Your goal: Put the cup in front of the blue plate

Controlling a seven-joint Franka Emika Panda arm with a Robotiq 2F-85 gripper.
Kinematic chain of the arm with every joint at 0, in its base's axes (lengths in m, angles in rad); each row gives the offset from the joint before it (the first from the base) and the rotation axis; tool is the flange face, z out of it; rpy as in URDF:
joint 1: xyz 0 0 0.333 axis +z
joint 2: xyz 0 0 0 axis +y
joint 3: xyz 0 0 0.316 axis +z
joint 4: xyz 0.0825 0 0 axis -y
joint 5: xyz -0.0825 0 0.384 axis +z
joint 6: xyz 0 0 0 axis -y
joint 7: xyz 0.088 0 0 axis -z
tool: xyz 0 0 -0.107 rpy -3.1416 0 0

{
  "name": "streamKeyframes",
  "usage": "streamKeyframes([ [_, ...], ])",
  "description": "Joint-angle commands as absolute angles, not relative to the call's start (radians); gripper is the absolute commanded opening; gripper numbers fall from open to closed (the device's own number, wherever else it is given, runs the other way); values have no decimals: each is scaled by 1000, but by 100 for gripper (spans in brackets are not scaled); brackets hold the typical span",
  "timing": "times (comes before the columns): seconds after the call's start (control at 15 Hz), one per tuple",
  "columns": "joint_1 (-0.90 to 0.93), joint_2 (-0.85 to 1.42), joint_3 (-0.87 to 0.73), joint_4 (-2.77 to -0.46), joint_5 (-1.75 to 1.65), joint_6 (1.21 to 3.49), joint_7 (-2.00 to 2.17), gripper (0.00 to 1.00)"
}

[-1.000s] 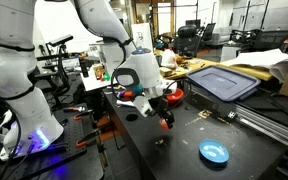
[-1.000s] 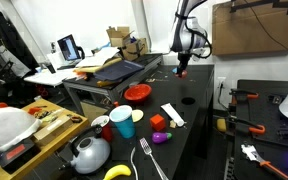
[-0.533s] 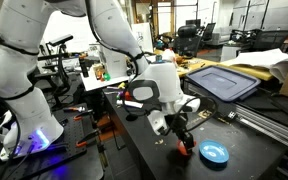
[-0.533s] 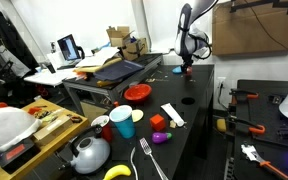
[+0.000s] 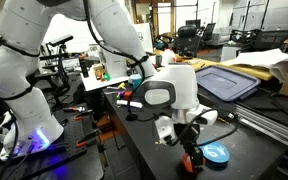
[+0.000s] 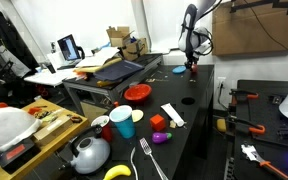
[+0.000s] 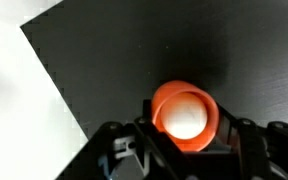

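Observation:
My gripper (image 5: 191,158) is shut on the small red-orange cup (image 5: 191,164) and holds it low over the black table, just to the left of the bright blue plate (image 5: 215,152). In the wrist view the cup (image 7: 184,115) sits between my two jaws, its pale inside facing the camera. The table's edge runs diagonally at the left of that view. In an exterior view the gripper (image 6: 192,68) with the cup is small at the far end of the black table. I can make out the plate there.
A big grey-blue bin lid (image 5: 224,82) lies behind the arm. Nearer the other camera stand a red bowl (image 6: 137,93), a blue mug (image 6: 122,121), a white block (image 6: 172,115), a kettle (image 6: 89,153) and a fork (image 6: 149,160).
My arm has carried the cup across the black table towards the blue plate and lowered it. The cup now hangs right beside the plate.

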State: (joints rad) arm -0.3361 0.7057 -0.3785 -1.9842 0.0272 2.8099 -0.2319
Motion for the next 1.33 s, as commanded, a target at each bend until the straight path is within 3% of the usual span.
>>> streamKeyframes([
  [0.0, -393, 684, -330, -1963, -2, 2733, -207, 32],
  [0.33, -417, 673, -314, -1953, 5, 2690, -185, 32],
  [0.4, -408, 671, -326, -1955, -1, 2686, -169, 82],
  [0.47, -397, 669, -341, -1960, -7, 2692, -146, 83],
  [0.6, -368, 662, -373, -1979, -28, 2727, -100, 97],
  [1.27, -115, 616, -636, -2069, -207, 2955, 123, 100],
])
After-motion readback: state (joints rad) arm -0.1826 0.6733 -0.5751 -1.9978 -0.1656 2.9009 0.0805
